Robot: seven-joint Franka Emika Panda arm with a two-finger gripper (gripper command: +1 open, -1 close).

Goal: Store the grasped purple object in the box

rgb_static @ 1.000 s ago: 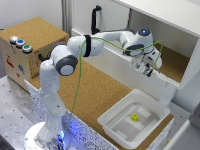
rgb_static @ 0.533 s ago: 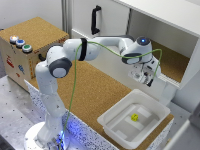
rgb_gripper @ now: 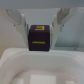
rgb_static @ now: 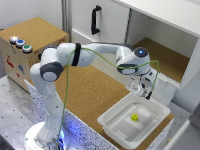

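My gripper (rgb_static: 145, 91) is shut on a small dark purple block (rgb_gripper: 40, 36) and holds it just above the far edge of the box (rgb_static: 111, 119), a shallow white tray with a wide rim. In the wrist view the block sits between the two fingers (rgb_gripper: 18, 22), with the white box wall (rgb_gripper: 30, 60) right below. In the exterior view the block is too small to make out. A small yellow object (rgb_static: 134, 117) lies inside the box.
A brown crate (rgb_static: 20, 57) with coloured buttons stands at the exterior view's left. A large white cabinet (rgb_static: 165, 30) with a cork floor is behind the arm. The box rests on a cork-topped table (rgb_static: 90, 95).
The arm has drawn the gripper out of the cabinet and lowered it toward the box, moving mostly down in the exterior view. The block stays gripped.
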